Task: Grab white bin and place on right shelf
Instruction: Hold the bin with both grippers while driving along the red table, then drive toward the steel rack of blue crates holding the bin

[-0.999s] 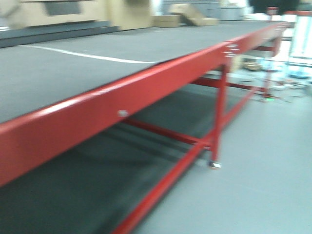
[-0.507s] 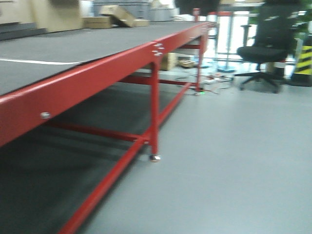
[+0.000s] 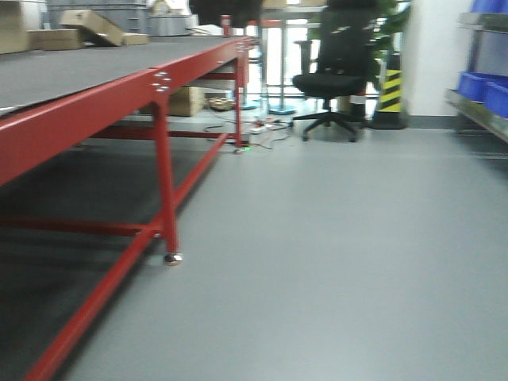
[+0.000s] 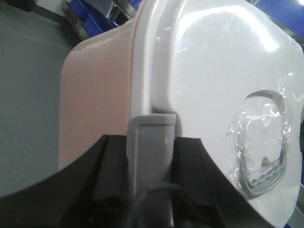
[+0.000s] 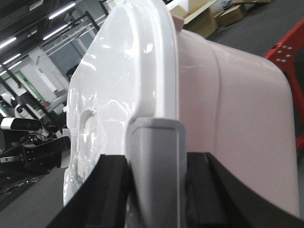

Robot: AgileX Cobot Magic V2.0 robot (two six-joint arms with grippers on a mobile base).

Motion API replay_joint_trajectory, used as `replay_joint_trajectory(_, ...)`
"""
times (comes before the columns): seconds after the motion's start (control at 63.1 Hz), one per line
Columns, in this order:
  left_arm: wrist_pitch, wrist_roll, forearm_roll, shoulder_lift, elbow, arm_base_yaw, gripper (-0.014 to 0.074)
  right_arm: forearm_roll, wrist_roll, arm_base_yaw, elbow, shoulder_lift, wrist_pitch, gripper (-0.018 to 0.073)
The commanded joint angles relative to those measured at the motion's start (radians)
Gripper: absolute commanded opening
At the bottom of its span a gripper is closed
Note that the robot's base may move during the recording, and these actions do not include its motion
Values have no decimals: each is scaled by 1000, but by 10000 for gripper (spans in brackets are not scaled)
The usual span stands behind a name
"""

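The white bin does not show in the front view. In the left wrist view its pinkish side [image 4: 95,95] and white lid [image 4: 213,61] fill the frame. My left gripper [image 4: 151,159] is shut on a grey clip [image 4: 151,135] at the lid's edge. In the right wrist view the white bin [image 5: 228,109] is again close up. My right gripper [image 5: 156,178] is shut on the grey clip [image 5: 154,142] at the opposite end. A steel rack shelf [image 3: 475,111] holding blue crates [image 3: 486,89] stands at the right edge of the front view.
A long red-framed table [image 3: 95,103] with a grey top runs along the left, one leg foot [image 3: 172,258] near the floor's middle. A black office chair [image 3: 337,79], a yellow-black striped post [image 3: 389,87] and floor cables [image 3: 262,131] stand at the back. Blue crates [image 4: 90,12] show behind the bin.
The front view has swung to the right. The red table has slid to the left of the frame, and the chair, then the steel rack with blue crates, have come into view.
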Motion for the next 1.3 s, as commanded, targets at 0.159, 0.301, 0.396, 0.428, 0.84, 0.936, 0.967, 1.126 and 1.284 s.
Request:
replay_joint_trajectory(0.159,315,47,-70,-42,-35,-64,-126,127,-10,43,-42,-41,283,132)
replay_joint_trajectory(0.301,315,47,-70,-42,-35,-64,-126,127,-10,43,-42,-41,283,132)
replay_joint_trajectory(0.396,315,47,-70,-42,-35,-64,-126,127,-10,43,-42,-41,283,132)
replay_joint_trajectory(0.428,315,47,-70,-42,-35,-64,-126,127,-10,43,-42,-41,283,132)
replay_joint_trajectory(0.84,315,47,-70,-42,-35,-64,-126,127,-10,43,-42,-41,283,132)
replay_joint_trajectory(0.936,315,47,-70,-42,-35,-64,-126,127,-10,43,-42,-41,283,132)
replay_joint_trajectory(0.967,315,47,-70,-42,-35,-64,-126,127,-10,43,-42,-41,283,132)
replay_joint_trajectory(1.126,315,47,-70,-42,-35,-64,-126,127,-10,43,-42,-41,283,132)
replay_joint_trajectory(1.284,315,47,-72,-42,-35,-64,-126,127,-10,43,-42,-41,283,132)
